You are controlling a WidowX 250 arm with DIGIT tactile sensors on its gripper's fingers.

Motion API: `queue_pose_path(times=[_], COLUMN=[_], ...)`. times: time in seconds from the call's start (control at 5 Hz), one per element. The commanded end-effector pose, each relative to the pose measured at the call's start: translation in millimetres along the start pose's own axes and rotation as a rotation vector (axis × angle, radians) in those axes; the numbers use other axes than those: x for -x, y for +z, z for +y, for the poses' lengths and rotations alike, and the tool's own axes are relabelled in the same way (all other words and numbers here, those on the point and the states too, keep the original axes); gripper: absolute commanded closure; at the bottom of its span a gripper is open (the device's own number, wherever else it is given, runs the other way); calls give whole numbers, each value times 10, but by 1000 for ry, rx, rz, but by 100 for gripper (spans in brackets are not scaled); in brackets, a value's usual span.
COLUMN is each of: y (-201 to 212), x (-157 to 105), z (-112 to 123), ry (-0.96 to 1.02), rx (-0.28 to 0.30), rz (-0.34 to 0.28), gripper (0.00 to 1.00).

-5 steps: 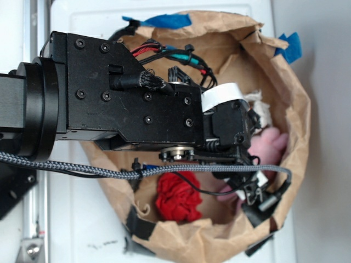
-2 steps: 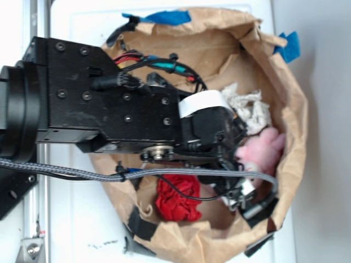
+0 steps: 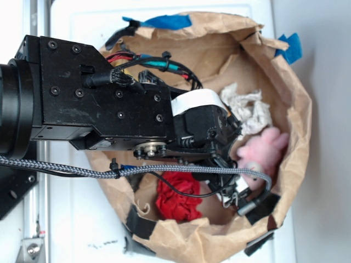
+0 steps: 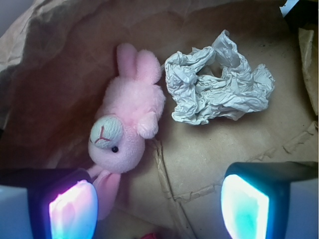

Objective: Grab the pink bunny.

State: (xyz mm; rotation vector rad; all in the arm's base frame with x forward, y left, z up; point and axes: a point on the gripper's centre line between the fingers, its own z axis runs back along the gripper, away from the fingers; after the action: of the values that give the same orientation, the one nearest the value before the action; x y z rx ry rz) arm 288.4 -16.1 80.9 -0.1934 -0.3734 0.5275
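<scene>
Now: pink bunny (image 4: 128, 122) lying on its side on the floor of the brown paper bag (image 3: 299, 118), against the creased wall at the left of the wrist view; ears toward the camera, one ear running just beside the left fingertip (image 4: 72, 209). Feet pointing away, up-frame. Face turned up, one dark eye showing.

Gripper (image 4: 158, 204) spread wide, nothing between the pads; bunny sits off-centre toward the left finger, not yet framed by both.

Handling, judged: plush, light, soft, compressible; fuzzy nap, so little risk of slip; not fragile. Will squash and deform under a pinch rather than resist. Best hold across the head or the body just behind it, the bulkiest parts. Ears and limbs thin and floppy; a pinch there likely leaves it dangling or lets it slide out.

Crumpled white paper wad (image 4: 217, 87) just beside the bunny's feet, touching or nearly so; cannot tell which. Wrinkly red cloth ball (image 3: 178, 197) well apart, under the arm in the exterior view.

Surface: wrinkled brown paper, folds and a raised seam near the head; soft and uneven, may give or snag under a fingertip.

Room: tight. Bag walls rise around; wall close behind the bunny limits space for the left finger. Blue tape (image 3: 164, 22) on the rim; white tabletop (image 3: 77, 224) outside.
</scene>
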Motion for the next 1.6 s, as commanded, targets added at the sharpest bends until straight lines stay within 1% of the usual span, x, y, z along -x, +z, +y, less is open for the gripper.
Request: queue_pose_path(times=[0.0,0.2,0.4,0.8,1.2,1.4], y=[-166,-138,-45,12,9,1], x=[-214,-260,-306,-288,-305,-312], z=[-33,-125,-182,-197,-232,-273], ry=[6,-5,-3,-12,2,3], rx=[-65,-40,5,48,80,94], rz=[-39,-55,-66,-81,-110,-114], gripper=[0,0,0,0,0,0])
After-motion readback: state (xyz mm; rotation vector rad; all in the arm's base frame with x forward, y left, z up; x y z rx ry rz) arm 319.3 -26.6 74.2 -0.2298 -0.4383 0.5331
